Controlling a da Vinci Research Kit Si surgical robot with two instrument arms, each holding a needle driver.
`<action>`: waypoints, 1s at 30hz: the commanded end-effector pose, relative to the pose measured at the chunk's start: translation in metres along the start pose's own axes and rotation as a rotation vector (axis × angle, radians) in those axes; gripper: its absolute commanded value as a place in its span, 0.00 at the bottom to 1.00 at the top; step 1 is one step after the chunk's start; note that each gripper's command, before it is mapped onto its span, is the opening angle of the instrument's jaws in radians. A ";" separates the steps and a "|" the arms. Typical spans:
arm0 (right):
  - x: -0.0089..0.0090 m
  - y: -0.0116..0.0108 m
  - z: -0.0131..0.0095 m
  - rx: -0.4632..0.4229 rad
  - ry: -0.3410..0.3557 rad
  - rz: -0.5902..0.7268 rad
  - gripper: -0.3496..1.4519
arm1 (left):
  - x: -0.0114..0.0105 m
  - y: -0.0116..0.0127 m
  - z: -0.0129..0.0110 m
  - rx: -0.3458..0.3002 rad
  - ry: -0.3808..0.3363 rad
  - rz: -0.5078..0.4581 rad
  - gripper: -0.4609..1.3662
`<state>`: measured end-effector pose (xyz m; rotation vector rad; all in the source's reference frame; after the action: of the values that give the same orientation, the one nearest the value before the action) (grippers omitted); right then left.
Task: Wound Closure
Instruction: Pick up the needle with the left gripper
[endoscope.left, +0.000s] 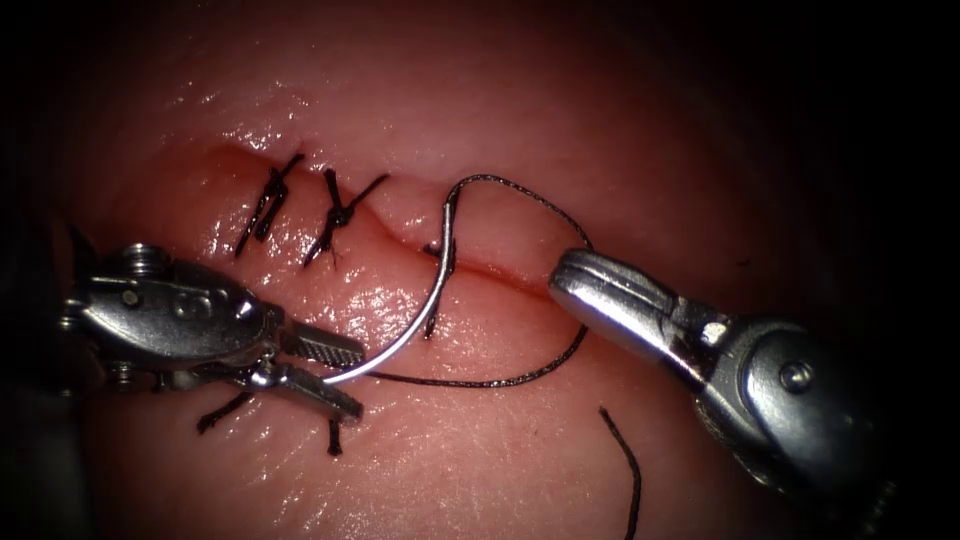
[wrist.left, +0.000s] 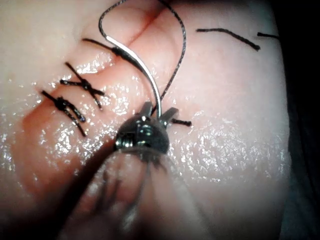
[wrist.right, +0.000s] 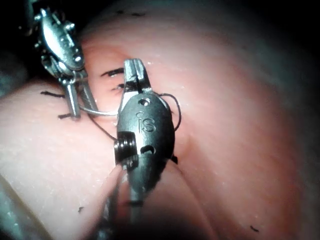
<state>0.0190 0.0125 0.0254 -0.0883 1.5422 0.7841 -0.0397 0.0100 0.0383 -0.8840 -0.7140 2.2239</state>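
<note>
Endoscope view: left tool (endoscope.left: 335, 372) at lower left of frame, jaws open around the needle (endoscope.left: 428, 310) at one end of its curve. Cannot tell point from swaged end there. From the jaws the needle arcs up and to the right across the cut (endoscope.left: 480, 268), its far end rising above the tissue (endoscope.left: 480, 470) at centre frame, where the thread (endoscope.left: 520, 378) joins it. At the crossing the needle passes over the cut, above the tissue. Long axis runs lower left to upper centre. Thread loops right from the upper end, passes behind the right tool (endoscope.left: 585, 285), then trails back left along the lower tissue toward the left jaws. Right tool enters from lower right, jaws closed together and holding nothing, tip just right of the needle's upper end and touching neither needle nor cut. Two tied stitches (endoscope.left: 300, 215) sit left of the needle on the cut. A cut end of thread (endoscope.left: 625, 465) lies lower right. Left tool has its open jaws around the needle; right tool is nearer its free upper end.
</note>
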 end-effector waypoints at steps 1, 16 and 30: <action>0.0000 0.0000 0.0000 -0.001 0.000 0.000 0.00 | 0.0001 0.0000 -0.0001 -0.006 0.000 -0.007 0.11; 0.0000 0.0003 -0.0002 -0.003 0.000 0.035 0.10 | 0.0034 0.0008 -0.0027 0.118 0.046 -0.031 0.06; 0.0008 -0.0010 0.0011 -0.202 -0.035 0.239 0.66 | 0.0065 0.0019 -0.0021 0.339 0.073 -0.024 0.06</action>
<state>0.0204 0.0127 0.0243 -0.0386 1.4412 1.1387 -0.0426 0.0140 0.0330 -0.7715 -0.2870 2.1938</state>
